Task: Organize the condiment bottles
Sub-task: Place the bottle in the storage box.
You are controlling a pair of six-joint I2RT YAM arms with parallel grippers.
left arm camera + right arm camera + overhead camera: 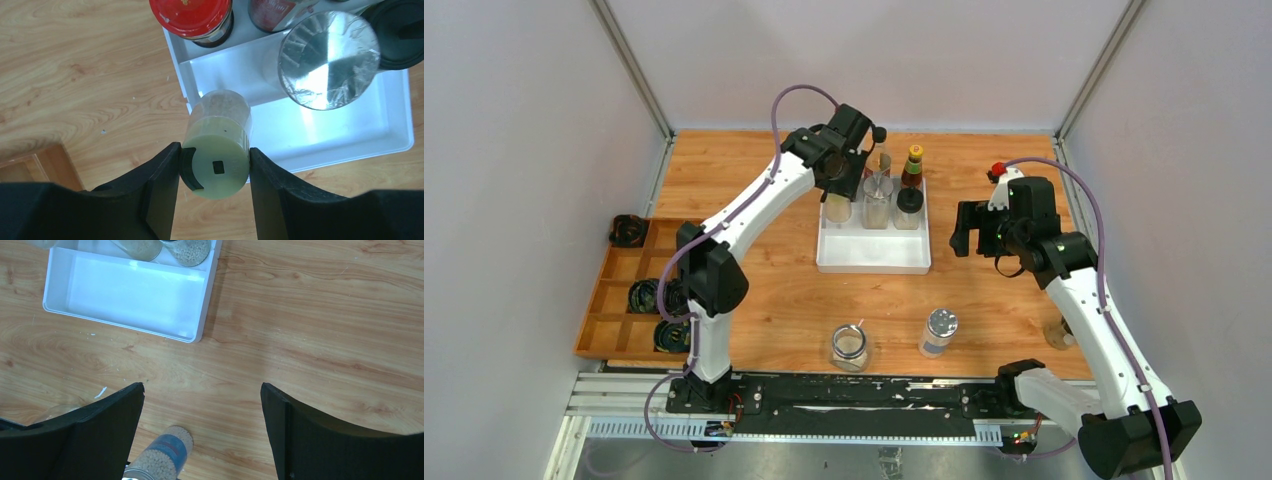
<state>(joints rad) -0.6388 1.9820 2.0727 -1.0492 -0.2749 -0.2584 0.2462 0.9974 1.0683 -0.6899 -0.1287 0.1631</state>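
Observation:
My left gripper (pixel 215 167) is shut on a small bottle with a pale green cap (pixel 215 167) and grainy beige contents. It holds the bottle upright at the back left of the white tray (pixel 874 255). Beside it in the tray stand a silver-capped bottle (pixel 327 57), a black-capped one (pixel 400 35) and a red-capped one (pixel 192 15); a tall yellow-capped bottle (pixel 913 165) stands behind them. My right gripper (pixel 202 405) hangs open and empty above the table, right of the tray. A blue-labelled bottle (pixel 162 452) and a glass jar (pixel 850 347) stand on the wood near the front.
A wooden compartment box (pixel 609 300) with black coiled cables sits at the left edge. Another small bottle (pixel 1057 333) stands at the right, half hidden by my right arm. A red knob (pixel 997 170) shows on that arm. Grey walls enclose the table on three sides.

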